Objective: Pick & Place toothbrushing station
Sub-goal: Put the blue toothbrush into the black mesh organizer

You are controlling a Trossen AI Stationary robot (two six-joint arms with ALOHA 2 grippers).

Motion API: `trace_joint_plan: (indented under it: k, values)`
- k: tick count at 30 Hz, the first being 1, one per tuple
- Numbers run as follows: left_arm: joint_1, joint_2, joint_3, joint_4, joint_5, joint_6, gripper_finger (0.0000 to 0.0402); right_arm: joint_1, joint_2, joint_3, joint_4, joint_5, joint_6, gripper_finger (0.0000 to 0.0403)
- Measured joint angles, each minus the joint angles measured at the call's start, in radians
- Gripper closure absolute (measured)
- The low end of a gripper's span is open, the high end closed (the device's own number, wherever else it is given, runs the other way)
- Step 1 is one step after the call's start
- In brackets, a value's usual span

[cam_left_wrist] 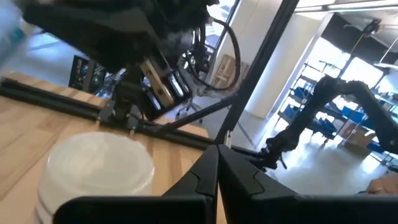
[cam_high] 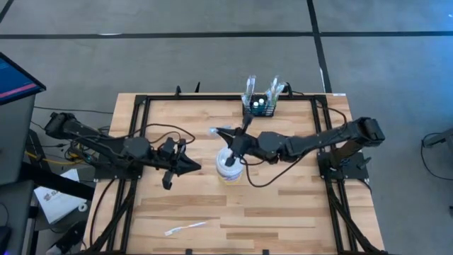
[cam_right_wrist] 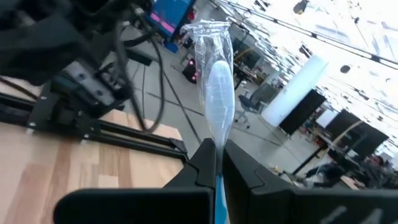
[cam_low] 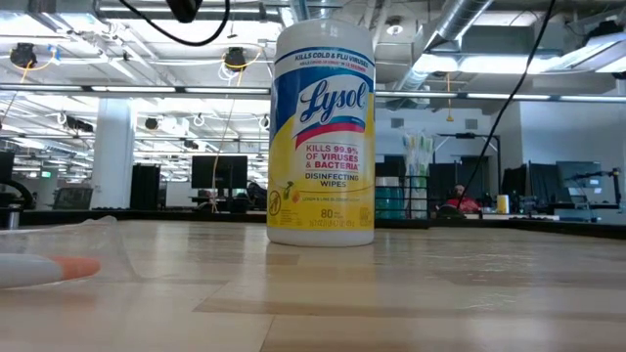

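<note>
Right tool: the right tool (cam_right_wrist: 217,163) is pinching a plastic-wrapped toothbrush (cam_right_wrist: 216,87) between its pressed-together fingers, hovering over the table (cam_high: 283,205) just beside the white tub (cam_high: 229,168).
Left tool: the left tool (cam_high: 192,166) is waiting with its fingers pressed together on nothing, pointing at the tub from the other side.
Toothbrushing station: the black rack (cam_high: 259,108) is standing at the table's far edge, already bristling with upright wrapped brushes.
Key relation: the rack is lying beyond and slightly to the right arm's side of the held brush; the right arm is clearly the nearer one. The brush's long axis is running forward out of the fingers, so it probably needs tipping upright to enter a slot.
Spare brush: another wrapped toothbrush (cam_high: 185,227) is lying near the table's front edge.
Hidden: the Lysol wipes tub (cam_low: 322,132) is standing mid-view in the low view, with the rack showing just to its right; free slots are too small to make out.
</note>
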Motion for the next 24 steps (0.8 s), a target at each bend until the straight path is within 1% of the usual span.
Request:
trace_joint_plan:
  k: [5, 7, 11, 16, 24]
  values:
    - [-0.019, 0.0, -0.022, 0.003, -0.001, 0.0, 0.04, -0.045, 0.0, -0.003, -0.042, -0.004, 0.056, 0.0403]
    - [-0.031, 0.0, -0.029, 0.01, -0.001, 0.0, 0.04, -0.066, -0.011, -0.028, -0.04, -0.005, 0.068, 0.0403]
    - [-0.048, 0.0, -0.047, 0.019, -0.003, 0.03, 0.04, -0.111, -0.062, -0.128, 0.049, -0.016, 0.112, 0.0403]
    - [-0.05, 0.0, -0.066, 0.044, -0.007, 0.046, 0.04, -0.155, -0.12, -0.243, 0.178, -0.063, 0.142, 0.0403]
    - [-0.05, 0.0, -0.066, 0.05, -0.028, 0.128, 0.04, -0.25, -0.147, -0.374, 0.3, -0.067, 0.204, 0.0403]
